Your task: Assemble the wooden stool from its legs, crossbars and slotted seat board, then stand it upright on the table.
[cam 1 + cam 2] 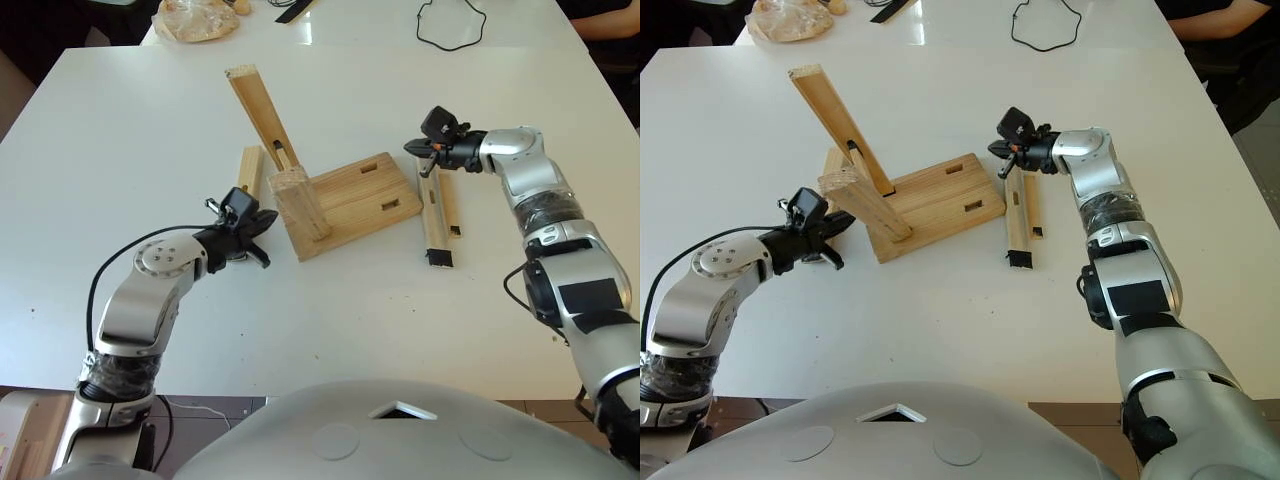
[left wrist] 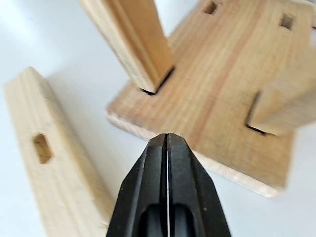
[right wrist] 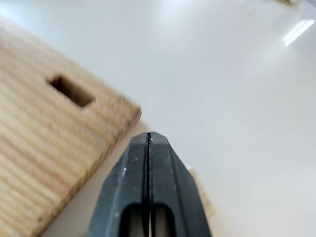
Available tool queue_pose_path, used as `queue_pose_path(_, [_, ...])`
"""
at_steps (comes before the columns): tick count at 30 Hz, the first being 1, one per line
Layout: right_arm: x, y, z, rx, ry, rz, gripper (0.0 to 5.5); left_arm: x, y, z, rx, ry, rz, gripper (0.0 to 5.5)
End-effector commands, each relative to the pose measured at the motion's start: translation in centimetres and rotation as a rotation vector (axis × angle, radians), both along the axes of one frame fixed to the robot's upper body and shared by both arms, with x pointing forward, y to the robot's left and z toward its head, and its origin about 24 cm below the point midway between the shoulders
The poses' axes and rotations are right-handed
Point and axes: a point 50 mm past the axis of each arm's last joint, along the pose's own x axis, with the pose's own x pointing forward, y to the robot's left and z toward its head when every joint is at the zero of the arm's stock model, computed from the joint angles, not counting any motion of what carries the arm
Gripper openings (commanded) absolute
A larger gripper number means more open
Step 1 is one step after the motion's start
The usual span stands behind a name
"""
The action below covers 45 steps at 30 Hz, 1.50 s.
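Note:
The slotted seat board [image 1: 355, 195] lies flat in the middle of the table. Two legs stand in its left-hand slots: a tall one [image 1: 258, 112] leaning back and left, and a nearer one [image 1: 302, 202] leaning toward me. A loose wooden piece [image 1: 250, 170] with a slot lies left of the board. Two more pieces [image 1: 438, 215] lie side by side off its right edge. My left gripper [image 1: 266, 224] is shut and empty, low over the table by the board's near-left corner [image 2: 123, 111]. My right gripper [image 1: 425, 168] is shut and empty, just above the far ends of the two right-hand pieces.
A plastic bag [image 1: 195, 20] sits at the table's far left. A black cable [image 1: 450, 25] loops at the far middle, and a dark strip [image 1: 295, 10] lies beside it. Bare white tabletop [image 1: 380, 310] stretches between the board and the near edge.

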Motion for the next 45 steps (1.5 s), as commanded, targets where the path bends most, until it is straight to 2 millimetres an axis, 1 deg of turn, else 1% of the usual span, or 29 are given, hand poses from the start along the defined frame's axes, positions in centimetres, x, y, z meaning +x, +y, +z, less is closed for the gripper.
queue_pose_path(1, [0.0, 0.5, -0.3, -0.027, 0.011, 0.047, 0.01, -1.2, -0.1, -1.5, 0.068, 0.066, -0.034, 0.0])
queue_pose_path(3, [-0.3, 0.7, -0.6, -0.031, 0.032, 0.083, 0.01, -1.4, -0.1, -1.9, 0.091, 0.076, -0.044, 0.0])
queue_pose_path(6, [-0.7, 0.7, -0.8, -0.035, 0.06, 0.135, 0.01, -1.4, 0.1, -2.1, 0.11, 0.074, -0.043, 0.0])
queue_pose_path(10, [-1.2, 0.8, -1.0, -0.039, 0.094, 0.195, 0.01, -1.3, 0.4, -1.7, 0.113, 0.061, -0.037, 0.0])
queue_pose_path(14, [-1.9, 1.2, -1.5, -0.038, 0.128, 0.245, 0.01, -1.2, 0.1, -2.4, 0.115, 0.072, -0.046, 0.0])
queue_pose_path(18, [-2.5, 1.2, -1.9, -0.039, 0.151, 0.28, 0.01, -0.5, 0.0, -2.8, 0.119, 0.067, -0.051, 0.0])
queue_pose_path(20, [-3.1, 1.1, -1.9, -0.03, 0.164, 0.312, 0.01, 0.3, 0.0, -2.7, 0.124, 0.052, -0.054, 0.0])
queue_pose_path(24, [-4.7, 0.8, -1.7, -0.007, 0.189, 0.367, 0.01, 2.6, 0.1, -2.2, 0.143, -0.006, -0.05, 0.0])
queue_pose_path(29, [-6.1, 1.3, -1.3, 0.019, 0.2, 0.414, 0.01, 5.3, 0.2, -1.9, 0.161, -0.053, -0.052, 0.0])
queue_pose_path(34, [-7.2, 1.7, -0.5, 0.057, 0.203, 0.463, 0.01, 7.8, 0.1, -1.7, 0.147, -0.081, -0.063, 0.0])
queue_pose_path(36, [-7.2, 1.5, 0.1, 0.067, 0.177, 0.454, 0.01, 8.9, 0.4, -1.4, 0.156, -0.106, -0.037, 0.0])
queue_pose_path(39, [-5.9, 0.8, 2.1, 0.105, 0.092, 0.371, 0.01, 9.4, 1.0, -0.3, 0.13, -0.15, 0.002, 0.0])
queue_pose_path(42, [-4.9, 0.0, 3.8, 0.128, 0.026, 0.311, 0.01, 8.9, 2.4, 0.9, 0.137, -0.187, 0.055, 0.0])
queue_pose_path(45, [-4.5, -0.1, 3.8, 0.13, 0.014, 0.295, 0.01, 7.9, 3.6, 1.6, 0.169, -0.202, 0.086, 0.0])
